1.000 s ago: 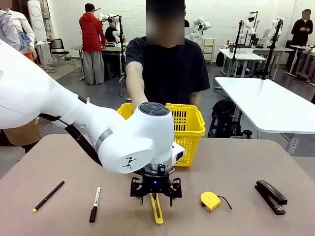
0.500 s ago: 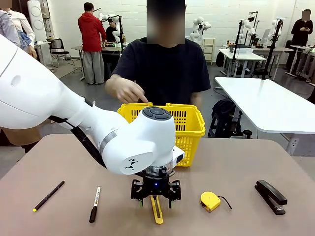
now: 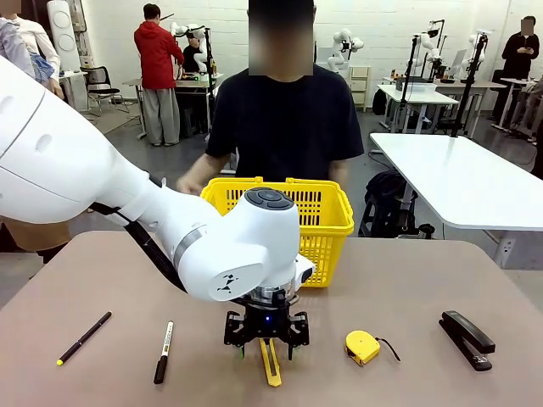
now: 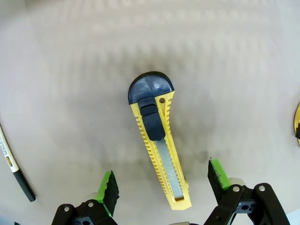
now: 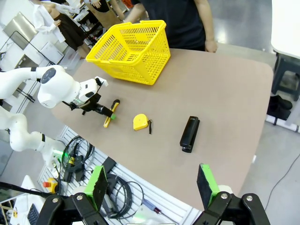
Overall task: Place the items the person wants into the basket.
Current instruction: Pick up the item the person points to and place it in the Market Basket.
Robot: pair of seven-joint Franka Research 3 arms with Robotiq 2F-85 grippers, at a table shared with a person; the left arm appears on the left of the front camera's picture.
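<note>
The yellow-and-black utility knife lies flat on the table. My left gripper is open and points straight down over it, a green fingertip on each side of the blade end, not touching. To its left lie the black-and-white marker and the thin black pen. At the table's far edge stands the yellow basket, and the person behind it has a hand by its left rim. High above the table, my right gripper is open and holds nothing.
A round yellow tape measure lies just right of the knife. Farther right is a black stapler. My left arm's big white elbow hides part of the basket's front. A white table stands at the back right.
The person's hand has drawn back from over the basket and dropped to its left rim. My left gripper has sunk slightly toward the knife, still open.
</note>
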